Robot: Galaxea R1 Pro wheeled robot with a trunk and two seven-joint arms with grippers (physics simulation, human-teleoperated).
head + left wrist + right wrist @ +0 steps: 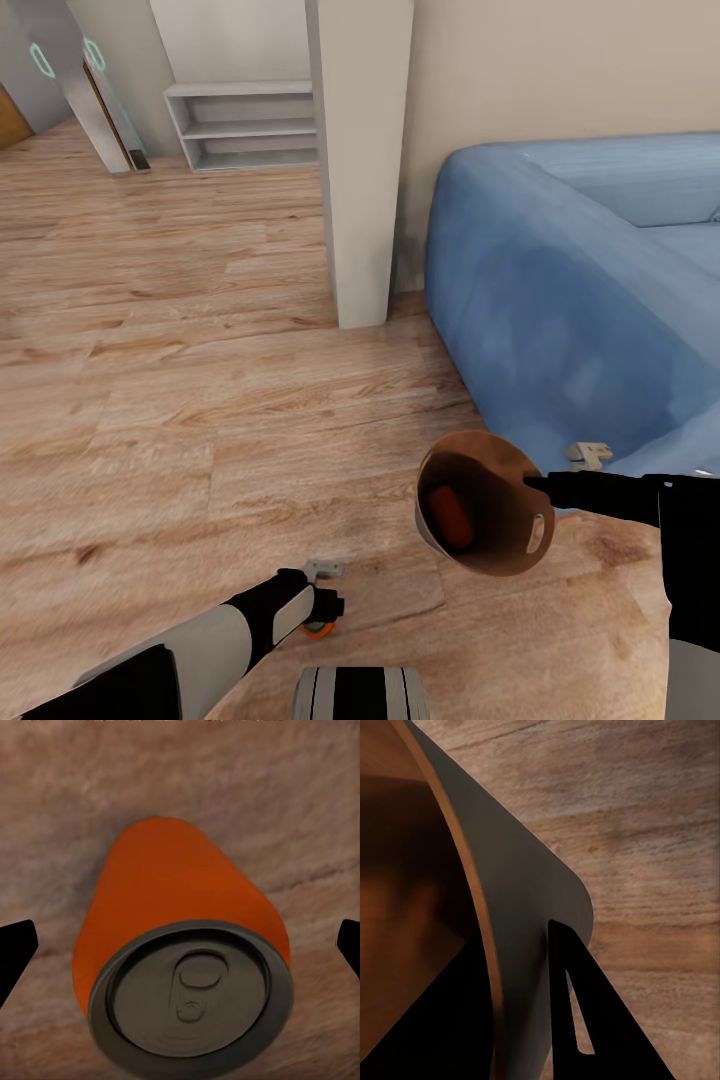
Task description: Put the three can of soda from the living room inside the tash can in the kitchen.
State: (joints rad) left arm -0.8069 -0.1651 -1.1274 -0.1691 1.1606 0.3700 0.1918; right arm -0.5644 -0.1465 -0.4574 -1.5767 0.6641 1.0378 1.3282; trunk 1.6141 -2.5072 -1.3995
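Two cans show: one orange can [452, 516] lies inside the bin [500, 556], the other can [180, 967] stands upright on the floor [200, 380], silver top toward the left wrist camera. In head view that second can peeks out orange under the left gripper [320, 612] at 6 o'clock. Left fingers [15, 952] are spread wide, one tip either side of the can, neither touching it. Right gripper [521, 1012] pinches the bin wall: one finger inside the rim, one outside, clamped on it. Bin is tilted, mouth facing the head camera, at 4 o'clock in head view, held just above the floor near the sofa [580, 300].

Floor is pale wood planks with visible grain, running through the whole room. Blue sofa fills 2 to 3 o'clock. White square pillar [358, 150] stands at 12 o'clock, just beside the sofa's end, against a beige wall [560, 70]. Low white open shelf [245, 125] sits at 11 o'clock against the far wall. Grey door panels with teal handles [70, 80] at 10 o'clock. Robot base [360, 695] shows at 6 o'clock.
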